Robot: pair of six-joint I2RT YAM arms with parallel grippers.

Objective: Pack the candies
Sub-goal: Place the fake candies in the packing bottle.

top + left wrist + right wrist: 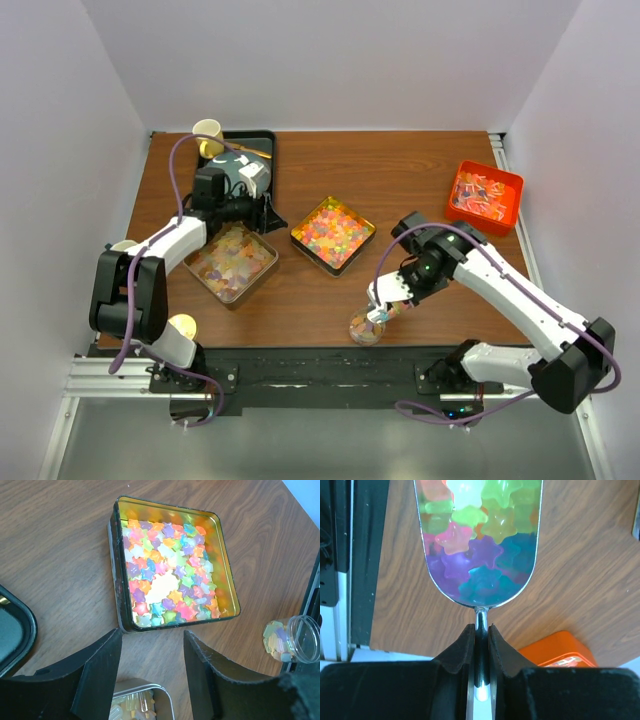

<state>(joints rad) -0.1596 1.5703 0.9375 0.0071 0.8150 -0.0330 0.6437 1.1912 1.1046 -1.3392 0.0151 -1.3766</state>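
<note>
step: carrying scoopful to jar [367, 327] | right gripper [480, 630] clenched on scoop [480, 612] handle, bright candies [480, 555] heaped in it, at jar near front edge | left gripper [152, 635] released, empty | next: centre over mouth, tip slowly

tray [262, 141]: far left, cup [207, 133] at its far-left corner
left tin [258, 283]: just near of tray
middle tin [312, 255]: centre, right of left tin
candies [333, 232]: in both tins
bin [492, 172]: far right
jar [366, 328]: near edge, centre
</note>
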